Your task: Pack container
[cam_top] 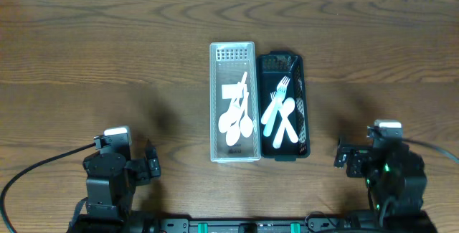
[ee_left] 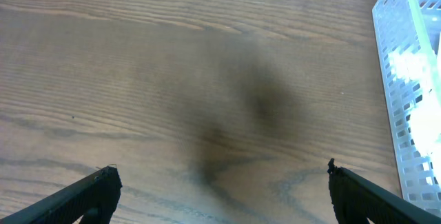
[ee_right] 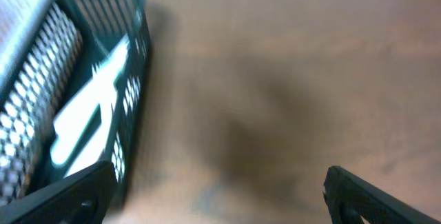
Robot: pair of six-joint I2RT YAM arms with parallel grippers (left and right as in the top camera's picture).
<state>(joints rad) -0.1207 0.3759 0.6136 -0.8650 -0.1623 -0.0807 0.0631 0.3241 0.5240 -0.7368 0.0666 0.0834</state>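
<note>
A white perforated container (cam_top: 216,104) holding white plastic spoons (cam_top: 237,117) stands at the table's middle. Touching its right side is a black perforated container (cam_top: 302,111) holding white forks (cam_top: 280,111). My left gripper (cam_top: 153,168) is open and empty near the front edge, left of the containers; in the left wrist view its fingers (ee_left: 220,182) hang over bare wood, with the white container's wall (ee_left: 406,100) at the right edge. My right gripper (cam_top: 342,156) is open and empty, right of the black container; the blurred right wrist view shows its fingers (ee_right: 217,186) and the black container (ee_right: 134,100) at left.
The wooden table (cam_top: 100,68) stretches wide on both sides of the containers. The arms' bases sit at the front edge.
</note>
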